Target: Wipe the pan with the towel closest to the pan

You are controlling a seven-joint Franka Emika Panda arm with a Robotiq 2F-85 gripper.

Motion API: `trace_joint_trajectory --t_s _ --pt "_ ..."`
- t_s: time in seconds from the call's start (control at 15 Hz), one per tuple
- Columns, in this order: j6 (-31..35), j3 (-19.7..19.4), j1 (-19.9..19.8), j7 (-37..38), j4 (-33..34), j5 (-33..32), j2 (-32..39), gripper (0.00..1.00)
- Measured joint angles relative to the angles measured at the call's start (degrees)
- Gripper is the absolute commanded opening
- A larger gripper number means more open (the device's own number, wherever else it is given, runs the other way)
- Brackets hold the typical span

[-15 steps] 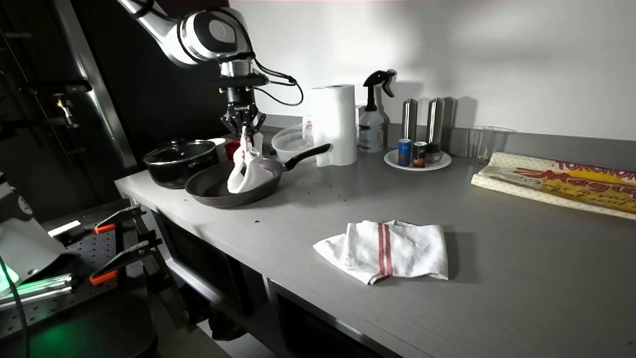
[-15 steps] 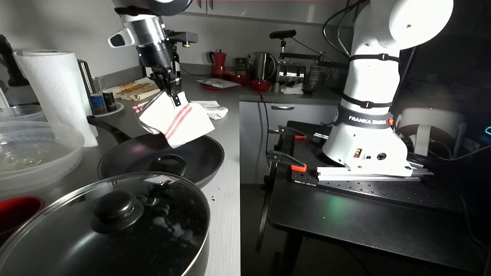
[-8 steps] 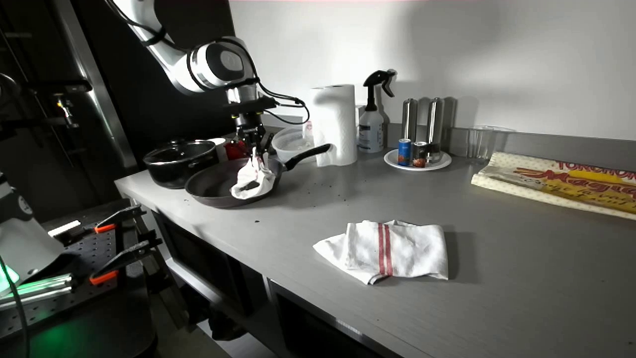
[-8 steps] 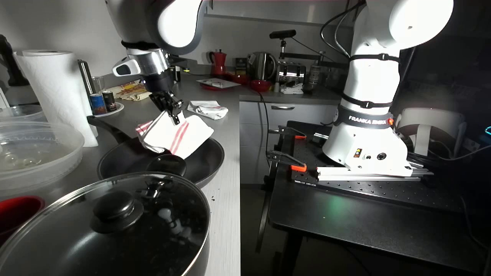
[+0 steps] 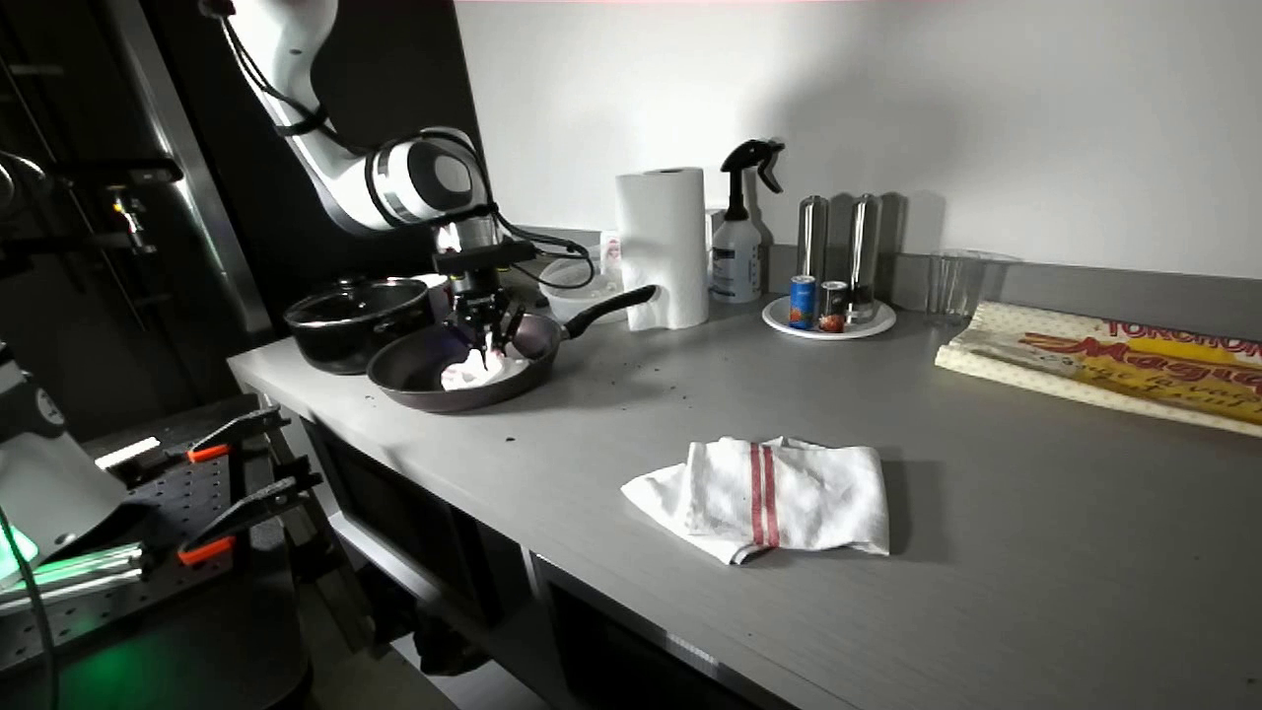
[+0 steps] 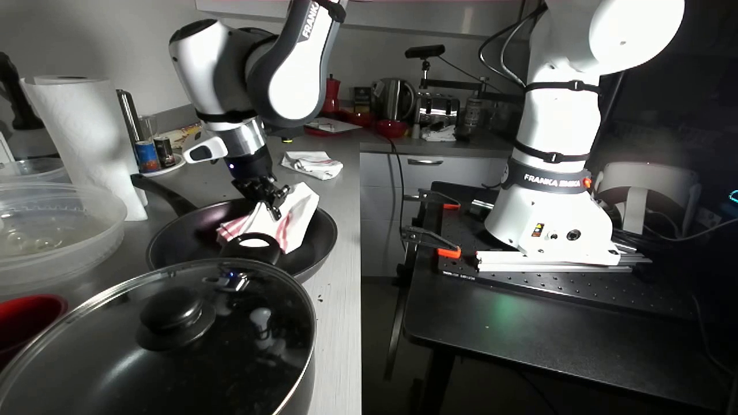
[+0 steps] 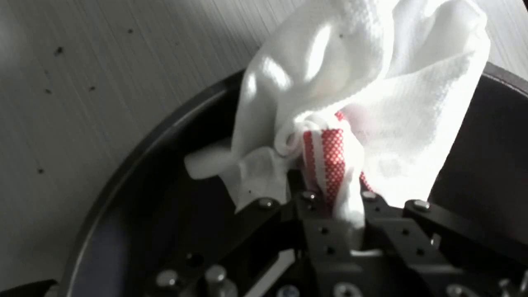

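One claw [image 7: 336,200] is pinching the first of two red-striped towels, the held towel [image 7: 396,144], with two fingers [image 7: 317,237] pressing a striped fold between them. One pan [image 5: 409,365] is sitting on the counter [image 5: 1035,513], its one handle [image 5: 609,309] pointing toward a single paper roll [image 5: 666,247]. The second, the folded towel [image 5: 808,498], is lying on the counter, well apart from the pan. One lidded pot [image 5: 335,345] is standing just beside the pan, and one spray bottle [image 5: 736,258] is standing near the paper roll. One white plate [image 5: 776,317] is bearing two small cans, a blue can [image 5: 803,302] and a dark can [image 5: 833,307], with two metal cylinders [image 5: 863,242] rising close by. One printed cloth [image 5: 1114,365] is lying near the wall [image 5: 1065,128], and two orange-tipped clamps [image 6: 447,252] are showing at the edge of the black table [image 6: 548,328]. As for the held towel, it is hanging from the claw and bunching below it, down in the pan. In the wrist view it is spreading out beyond the fingers and overlapping the pan's edge. One pot handle [image 6: 259,255] is covering part of its lower edge in an exterior view, so whether the cloth there is touching the pan I am not able to tell.
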Motion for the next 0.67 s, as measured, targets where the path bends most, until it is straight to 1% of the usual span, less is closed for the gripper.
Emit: trace_joint_trajectory --t_s 0.27,0.67 --pt "0.6 -0.3 1.0 0.7 0.2 -4.0 1.8 0.03" --pt "0.6 0.7 1.0 0.0 0.2 -5.0 1.9 0.03"
